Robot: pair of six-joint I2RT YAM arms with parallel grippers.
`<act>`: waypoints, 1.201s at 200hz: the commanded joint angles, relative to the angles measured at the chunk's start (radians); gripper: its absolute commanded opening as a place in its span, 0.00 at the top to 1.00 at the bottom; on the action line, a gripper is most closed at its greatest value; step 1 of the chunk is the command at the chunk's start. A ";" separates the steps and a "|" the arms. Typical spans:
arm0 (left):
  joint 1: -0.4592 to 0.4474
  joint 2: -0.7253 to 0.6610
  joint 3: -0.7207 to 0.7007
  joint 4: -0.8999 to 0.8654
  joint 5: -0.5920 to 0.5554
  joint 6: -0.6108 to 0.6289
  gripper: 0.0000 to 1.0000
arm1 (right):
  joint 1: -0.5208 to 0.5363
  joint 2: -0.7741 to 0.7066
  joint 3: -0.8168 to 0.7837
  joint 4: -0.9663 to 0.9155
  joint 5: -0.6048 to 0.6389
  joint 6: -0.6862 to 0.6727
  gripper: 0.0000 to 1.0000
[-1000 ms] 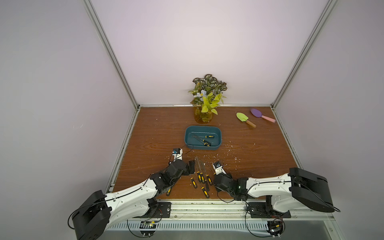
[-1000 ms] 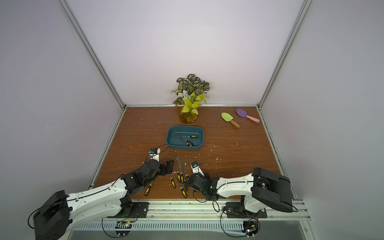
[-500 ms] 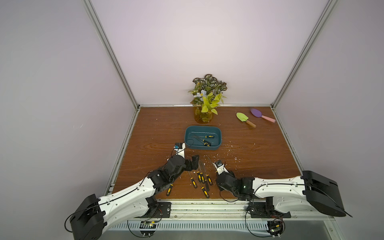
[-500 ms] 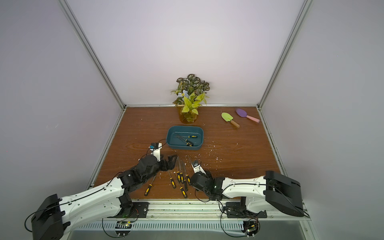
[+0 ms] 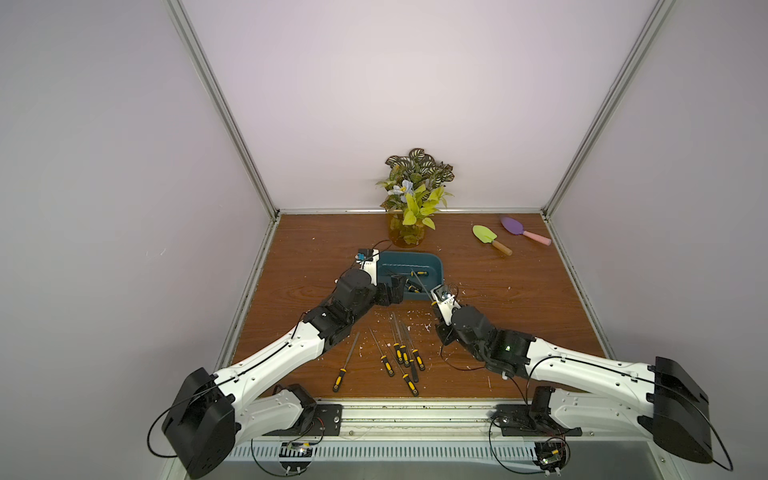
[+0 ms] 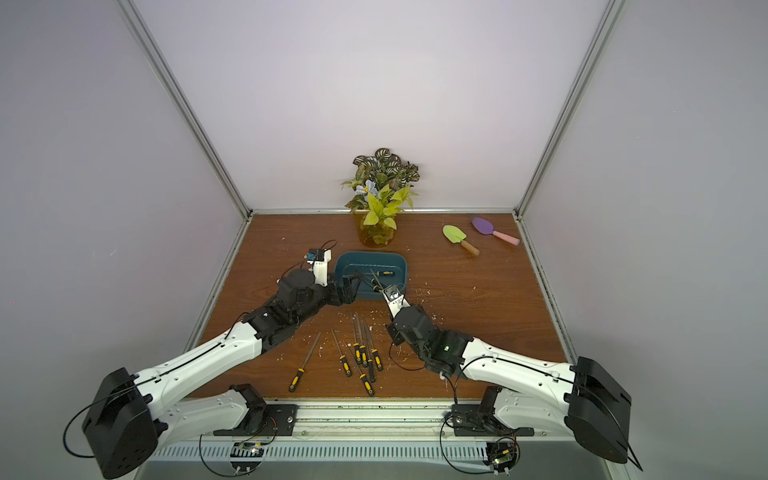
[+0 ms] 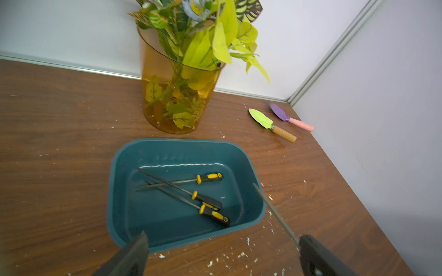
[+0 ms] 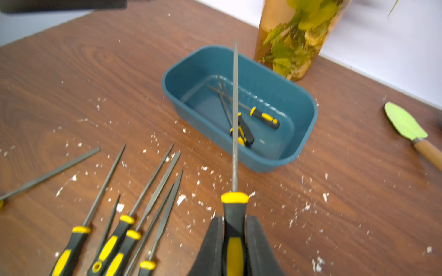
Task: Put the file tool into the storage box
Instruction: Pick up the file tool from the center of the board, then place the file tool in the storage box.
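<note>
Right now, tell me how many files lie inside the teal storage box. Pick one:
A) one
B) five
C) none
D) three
D: the left wrist view shows three files with yellow-and-black handles lying on the floor of the storage box, while a fourth file is clamped by its handle in the right gripper.

storage box (image 5: 415, 259) mid desk (image 5: 519, 311) | vase (image 5: 405, 237) just behind | three files (image 7: 194, 195) inside | loose files (image 5: 400, 353) before it | two trowels (image 5: 482, 232) back right
</note>
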 commanded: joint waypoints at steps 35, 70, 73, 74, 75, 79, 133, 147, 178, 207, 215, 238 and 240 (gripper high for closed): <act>0.171 -0.013 -0.090 0.117 0.077 -0.014 0.00 | -0.126 0.152 0.124 0.137 -0.222 -0.237 0.94; 0.193 0.068 -0.088 0.141 0.009 0.033 0.00 | -0.187 0.303 0.215 0.147 -0.331 -0.353 0.96; 0.193 0.076 -0.087 0.139 0.002 0.034 0.00 | -0.195 0.315 0.220 0.153 -0.347 -0.360 0.96; 0.193 0.077 -0.086 0.138 -0.002 0.035 0.00 | -0.196 0.319 0.221 0.155 -0.353 -0.364 0.96; 0.192 0.080 -0.086 0.138 -0.003 0.036 0.00 | -0.199 0.322 0.222 0.158 -0.359 -0.367 0.96; 0.193 0.089 -0.083 0.133 -0.011 0.039 0.00 | -0.207 0.337 0.226 0.171 -0.382 -0.376 0.96; 0.193 0.119 -0.109 0.127 -0.057 0.067 0.00 | -0.281 0.508 0.343 0.178 -0.461 -0.487 0.98; 0.194 0.115 -0.142 0.154 -0.074 0.078 0.00 | -0.293 0.543 0.375 0.159 -0.452 -0.513 0.98; 0.194 0.094 -0.164 0.160 -0.049 0.080 0.00 | -0.302 0.592 0.410 0.127 -0.412 -0.569 0.99; 0.192 0.043 -0.180 0.178 -0.012 0.066 0.00 | -0.312 0.615 0.419 0.127 -0.408 -0.588 0.99; 0.192 0.024 -0.191 0.182 -0.018 0.066 0.00 | -0.312 0.620 0.423 0.125 -0.408 -0.595 1.00; 0.192 -0.022 -0.216 0.194 -0.026 0.066 0.00 | -0.315 0.646 0.441 0.123 -0.399 -0.622 0.99; 0.192 -0.026 -0.217 0.195 -0.026 0.066 0.00 | -0.315 0.650 0.444 0.122 -0.396 -0.623 0.99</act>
